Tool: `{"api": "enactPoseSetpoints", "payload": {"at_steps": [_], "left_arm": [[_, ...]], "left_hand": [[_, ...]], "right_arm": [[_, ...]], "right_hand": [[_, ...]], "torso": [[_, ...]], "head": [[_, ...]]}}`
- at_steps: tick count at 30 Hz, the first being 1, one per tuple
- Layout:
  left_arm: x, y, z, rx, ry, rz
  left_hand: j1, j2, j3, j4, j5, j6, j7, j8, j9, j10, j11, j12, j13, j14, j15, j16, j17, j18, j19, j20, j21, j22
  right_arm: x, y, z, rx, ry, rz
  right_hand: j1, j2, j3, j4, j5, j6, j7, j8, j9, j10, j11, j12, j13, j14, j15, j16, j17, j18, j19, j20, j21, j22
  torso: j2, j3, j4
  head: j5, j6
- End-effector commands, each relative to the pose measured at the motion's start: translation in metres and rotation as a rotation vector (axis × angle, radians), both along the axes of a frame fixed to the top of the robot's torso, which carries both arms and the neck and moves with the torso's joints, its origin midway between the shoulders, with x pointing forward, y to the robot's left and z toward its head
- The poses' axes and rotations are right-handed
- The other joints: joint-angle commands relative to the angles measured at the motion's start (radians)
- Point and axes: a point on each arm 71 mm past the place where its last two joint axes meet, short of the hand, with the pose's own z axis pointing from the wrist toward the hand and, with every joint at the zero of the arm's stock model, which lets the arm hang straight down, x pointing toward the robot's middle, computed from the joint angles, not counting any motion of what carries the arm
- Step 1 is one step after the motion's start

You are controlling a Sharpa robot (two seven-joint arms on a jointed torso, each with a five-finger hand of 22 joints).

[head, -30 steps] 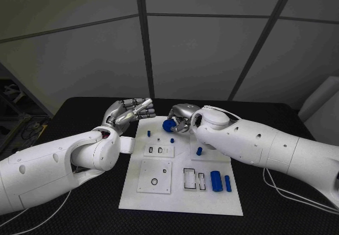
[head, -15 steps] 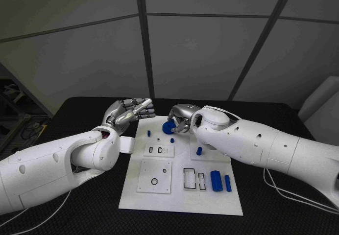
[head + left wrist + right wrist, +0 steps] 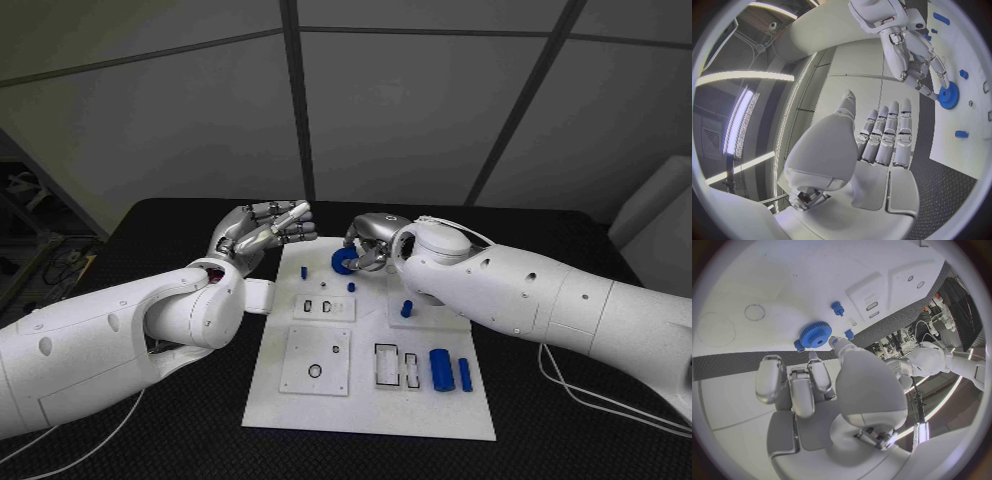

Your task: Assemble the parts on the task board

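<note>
The right robot hand point(image 3: 369, 243) pinches a blue gear point(image 3: 343, 261) between its fingertips — toothed rim plain in the right wrist view point(image 3: 815, 334) — and holds it over the far part of the task board point(image 3: 369, 410), at about 12 o'clock from the board's middle. From the head view I cannot tell whether the gear touches the board.

The left robot hand point(image 3: 265, 229) hangs raised off the board's far left corner, at about 10 o'clock, holding nothing; in its own wrist view point(image 3: 879, 150) its fingers stand straight, side by side and slightly apart.

The white board lies in the middle of the black bench point(image 3: 173, 420). On it, a small blue peg point(image 3: 304, 271) stands at 11 o'clock, another blue peg point(image 3: 351, 287) just near the gear, and a short blue piece point(image 3: 407, 309) at about 1 o'clock. Two blue cylinders — a thick one point(image 3: 441, 369) and a thin one point(image 3: 464, 374) — lie side by side at 4 o'clock, just beside two rectangular slots point(image 3: 387, 365). A raised plate with an oval hole point(image 3: 316, 371) sits at 7 o'clock.
</note>
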Motion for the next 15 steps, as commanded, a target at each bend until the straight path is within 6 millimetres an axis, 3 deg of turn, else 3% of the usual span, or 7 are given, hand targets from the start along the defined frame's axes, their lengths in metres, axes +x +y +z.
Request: {"api": "enactPoseSetpoints", "payload": {"at_steps": [1,11,15], "left_arm": [[0.0001,-0.0011,0.0016,0.003,-0.01,-0.008],[0.0002,-0.0009,0.0015,0.003,-0.009,-0.007],[0.0001,-0.0011,0.0015,0.004,-0.01,-0.007]], "left_hand": [[-0.002,0.008,-0.001,-0.005,0.005,0.001,0.03,-0.004,-0.001,-0.004,0.003,-0.003,0.0,0.009,-0.001,-0.007,-0.001,-0.02,-0.003,0.001,-0.006,-0.001],[-0.002,0.008,-0.001,-0.005,0.005,0.001,0.031,-0.004,-0.001,-0.004,0.003,-0.004,0.0,0.009,-0.001,-0.007,-0.001,-0.02,-0.003,0.002,-0.006,-0.001],[-0.002,0.008,-0.001,-0.006,0.005,0.001,0.031,-0.004,-0.001,-0.004,0.003,-0.004,0.0,0.009,-0.001,-0.007,-0.001,-0.02,-0.004,0.002,-0.007,-0.002]], "right_arm": [[-0.0006,0.0016,-0.0014,0.027,0.053,0.014],[0.0012,-0.0006,-0.0036,0.026,0.073,0.002],[0.0024,-0.0021,-0.0051,0.011,0.079,-0.009]], "right_hand": [[-0.043,0.011,-0.005,0.027,0.01,0.01,-0.001,0.003,0.002,0.008,-0.004,0.008,0.005,0.085,0.001,0.007,0.179,-0.016,0.005,0.001,-0.003,0.001],[-0.059,0.015,-0.006,0.035,0.014,0.016,-0.002,0.002,0.001,0.012,-0.005,0.013,0.011,0.087,0.0,0.009,0.184,-0.016,0.008,0.0,-0.002,0.005],[-0.034,-0.001,0.001,0.007,0.007,0.008,0.002,-0.007,-0.002,0.009,-0.003,0.012,0.01,0.087,0.001,0.009,0.186,-0.016,0.008,0.001,-0.002,0.005]], "torso": [[0.0,0.0006,0.0006],[0.0,0.0003,-0.001],[0.0,0.0005,-0.0005]], "head": [[0.001,-0.001],[0.002,0.0],[0.001,0.0]]}}
